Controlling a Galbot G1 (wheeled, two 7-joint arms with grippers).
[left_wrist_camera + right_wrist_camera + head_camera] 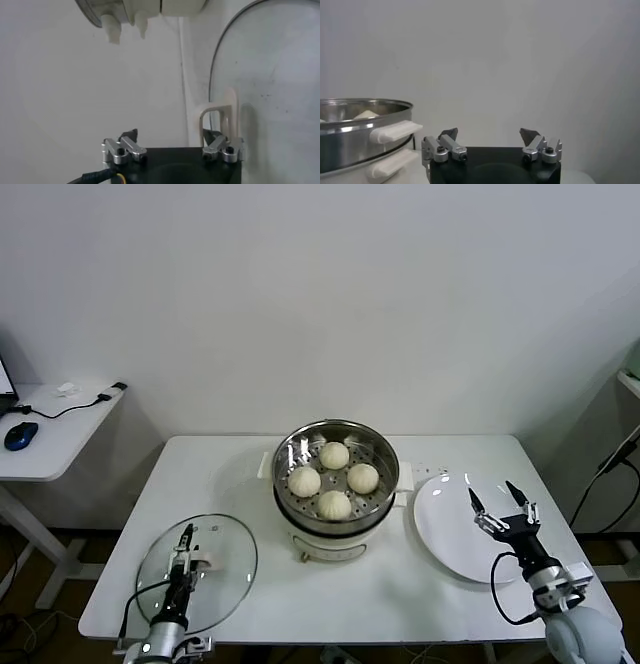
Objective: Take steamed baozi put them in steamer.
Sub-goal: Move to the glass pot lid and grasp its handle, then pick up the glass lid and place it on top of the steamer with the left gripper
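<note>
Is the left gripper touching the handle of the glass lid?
Cannot tell. In the left wrist view the open left gripper has the lid handle at one fingertip, but neither contact nor gap shows plainly.

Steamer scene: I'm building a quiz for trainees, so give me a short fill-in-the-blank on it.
1. The steamer holds ____ baozi.
2. The plate beside the steamer is ____.
3. The glass lid lies on the ____, not on the steamer.
4. The left gripper is over the lid; the right gripper, over the plate, is ____.

Answers: four; empty; table; open
</note>
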